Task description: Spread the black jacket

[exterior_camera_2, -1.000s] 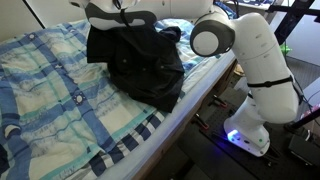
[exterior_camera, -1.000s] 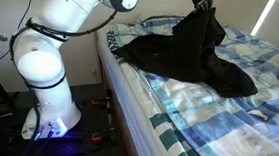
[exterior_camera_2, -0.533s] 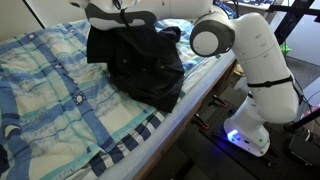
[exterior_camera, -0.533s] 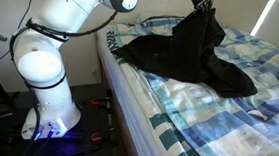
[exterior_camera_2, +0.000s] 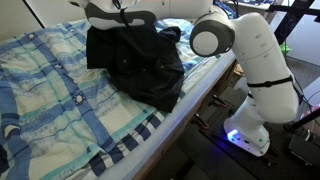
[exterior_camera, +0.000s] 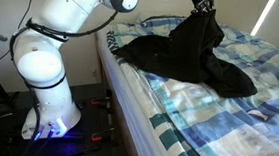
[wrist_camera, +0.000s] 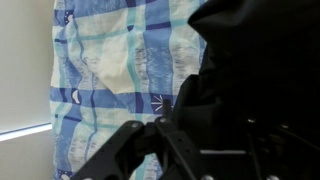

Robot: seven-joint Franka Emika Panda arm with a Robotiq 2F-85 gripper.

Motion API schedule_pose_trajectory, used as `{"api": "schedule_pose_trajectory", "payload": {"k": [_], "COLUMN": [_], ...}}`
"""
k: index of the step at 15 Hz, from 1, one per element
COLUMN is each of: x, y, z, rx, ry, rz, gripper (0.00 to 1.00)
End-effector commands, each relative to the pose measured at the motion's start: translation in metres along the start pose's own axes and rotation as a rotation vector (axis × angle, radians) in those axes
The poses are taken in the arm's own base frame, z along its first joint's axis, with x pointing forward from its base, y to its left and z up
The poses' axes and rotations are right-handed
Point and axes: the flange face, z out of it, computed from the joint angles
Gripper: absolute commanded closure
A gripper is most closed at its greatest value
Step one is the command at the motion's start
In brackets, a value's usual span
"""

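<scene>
The black jacket (exterior_camera: pixel 187 50) lies crumpled on the blue plaid bed, with one part pulled up into a peak. It also shows in an exterior view (exterior_camera_2: pixel 135 58). My gripper (exterior_camera: pixel 200 5) is opening at the jacket's raised top above the bed. In the wrist view the jacket (wrist_camera: pixel 255 70) fills the right side. One finger (wrist_camera: pixel 165 135) shows against the bedspread.
The bed with a blue and white plaid cover (exterior_camera: pixel 226 125) (exterior_camera_2: pixel 60 100) fills the scene. Its edge runs beside the robot's white base (exterior_camera: pixel 52 106) (exterior_camera_2: pixel 255 120). A strip of bright light (exterior_camera: pixel 270 13) is on the wall behind the bed. A wall (wrist_camera: pixel 25 70) borders the bed.
</scene>
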Motion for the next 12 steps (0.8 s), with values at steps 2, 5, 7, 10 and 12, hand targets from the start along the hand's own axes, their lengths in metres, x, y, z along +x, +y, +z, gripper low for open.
{"api": "schedule_pose_trajectory", "payload": {"k": [2,5,7,10,12], "x": [-0.004,0.000,0.002,0.004,0.002], "y": [0.009,0.012,0.013,0.010,0.008], "z": [-0.029,-0.065,-0.092,-0.129,-0.144], "rx": [-0.032,-0.056,-0.066,-0.061,-0.038], "ry": [-0.019,-0.055,-0.083,-0.117,-0.132], "rz": [0.007,-0.008,-0.014,-0.019,-0.019], "gripper": [0.09,0.00,0.00,0.00,0.00]}}
